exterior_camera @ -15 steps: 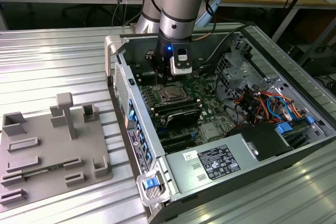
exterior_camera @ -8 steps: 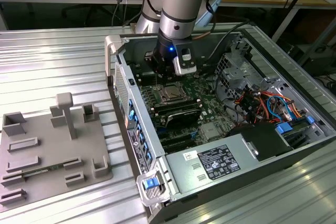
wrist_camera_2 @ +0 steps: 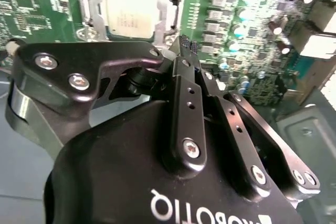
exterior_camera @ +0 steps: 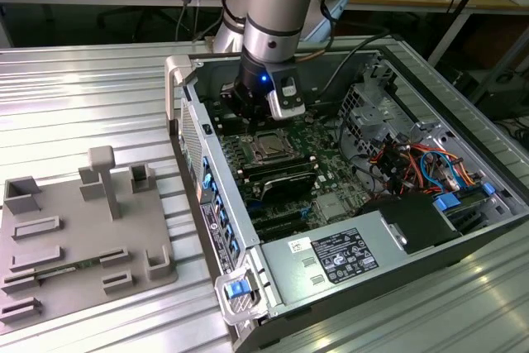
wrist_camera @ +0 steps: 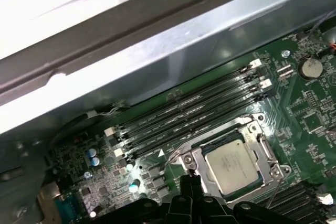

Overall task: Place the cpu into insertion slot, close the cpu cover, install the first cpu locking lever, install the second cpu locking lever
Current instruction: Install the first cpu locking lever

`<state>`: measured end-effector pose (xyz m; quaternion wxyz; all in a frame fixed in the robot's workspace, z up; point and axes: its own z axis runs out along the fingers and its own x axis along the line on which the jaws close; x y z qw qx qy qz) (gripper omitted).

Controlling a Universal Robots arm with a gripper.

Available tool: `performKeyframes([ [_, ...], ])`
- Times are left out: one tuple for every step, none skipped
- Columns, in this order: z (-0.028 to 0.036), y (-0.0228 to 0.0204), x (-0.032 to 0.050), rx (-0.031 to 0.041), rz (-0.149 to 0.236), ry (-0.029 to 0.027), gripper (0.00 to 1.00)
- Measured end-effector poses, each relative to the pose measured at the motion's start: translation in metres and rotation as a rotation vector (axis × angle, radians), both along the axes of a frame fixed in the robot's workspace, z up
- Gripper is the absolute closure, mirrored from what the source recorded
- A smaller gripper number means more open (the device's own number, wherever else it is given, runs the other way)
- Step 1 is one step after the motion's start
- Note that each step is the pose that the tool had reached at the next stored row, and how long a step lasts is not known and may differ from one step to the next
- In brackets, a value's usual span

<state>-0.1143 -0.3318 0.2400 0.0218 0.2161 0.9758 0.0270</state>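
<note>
You see your tool (wrist_camera: 189,181) with fingers pressed together, just beside the cpu cover (wrist_camera: 266,151), which lies over the cpu (wrist_camera: 231,167).

I see a shiny, ribbed metal worktop (exterior_camera: 83,97). An open computer case (exterior_camera: 397,283) lies on it. A flat grey tray (exterior_camera: 58,245) with little blocks lies beside the case, on the exterior view's left.

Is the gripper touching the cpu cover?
Cannot tell: in the first wrist view the gripper overlaps a corner of the cpu cover, neither contact nor gap plain.
</note>
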Motion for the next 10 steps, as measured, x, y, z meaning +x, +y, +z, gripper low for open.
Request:
performKeyframes([
  [0.0,-0.0007,-0.0016,0.0008,0.0,0.0,0.89],
  [0.0,-0.0014,-0.0031,0.0018,0.001,0.0,0.89],
  [0.0001,-0.0026,-0.0059,0.0041,0.006,0.0001,0.89],
  [0.0,-0.0027,-0.0068,0.0045,0.018,-0.0001,0.89],
  [0.0,-0.0026,-0.0069,0.0045,0.028,0.0,0.89],
  [0.0,-0.0027,-0.007,0.0045,0.048,0.0001,0.89],
  [0.0,-0.0027,-0.007,0.0045,0.078,0.0002,0.89],
  [0.0,-0.0027,-0.007,0.0045,0.095,0.0001,0.89],
  [0.0001,-0.0027,-0.0071,0.0045,0.112,0.0002,0.89],
  [0.0005,-0.0028,-0.0072,0.0043,0.125,0.0004,0.89],
])
